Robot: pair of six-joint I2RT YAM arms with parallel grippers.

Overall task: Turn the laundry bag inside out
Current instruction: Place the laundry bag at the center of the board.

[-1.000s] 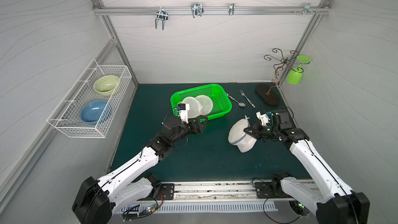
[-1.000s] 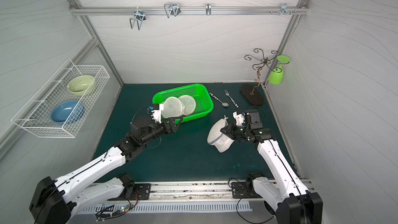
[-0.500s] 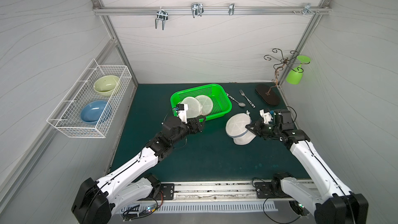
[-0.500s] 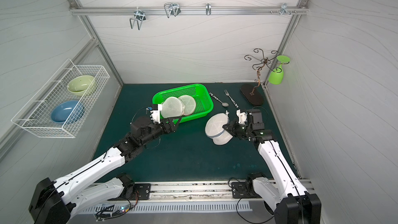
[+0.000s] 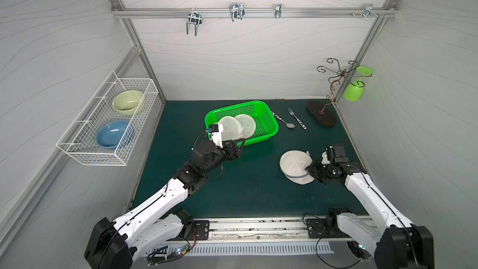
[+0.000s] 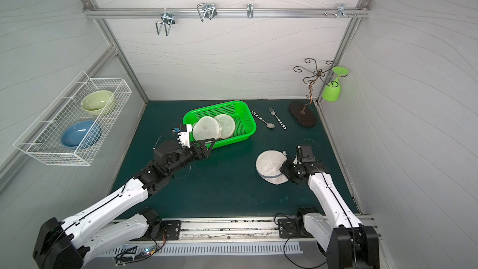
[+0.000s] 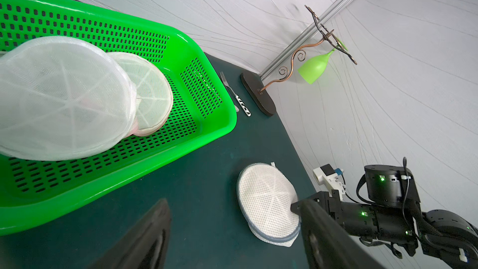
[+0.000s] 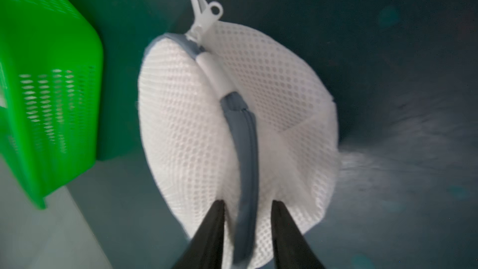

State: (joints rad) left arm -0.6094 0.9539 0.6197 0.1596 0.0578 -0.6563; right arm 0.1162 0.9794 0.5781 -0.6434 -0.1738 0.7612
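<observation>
Bimanual cell during the laundry-bag inversion task. The round white mesh laundry bag with a blue-grey zip band (image 5: 294, 163) lies on the dark green mat (image 5: 245, 190), apart from the bright green perforated plastic basket (image 5: 232, 107), off the basket's near corner on the right arm's side. It rests as a shallow dome, with its white plastic zip pull (image 8: 204, 19) at the back edge on the right gripper's side.

The right gripper (image 8: 248, 203) sits at the bag's rim farthest from the basket. Its jaws stand parted, one on each side of the zip band (image 8: 245, 138), and no squeeze on the fabric is visible (this wrist view is motion-blurred). The left gripper (image 5: 236, 148) hovers just beside the basket's near rim, spread wide and empty, and faces across the mat toward the bag (image 7: 266, 197). Two further flat round mesh bags (image 5: 230, 130) lie overlapped inside the basket, untouched.

Progress, as judged: early. No inner face is drawn out through an opening, and whether the zip is undone cannot be told. Left to do: secure the rim, open the mouth, push the crown through, and reshape the bag.
</observation>
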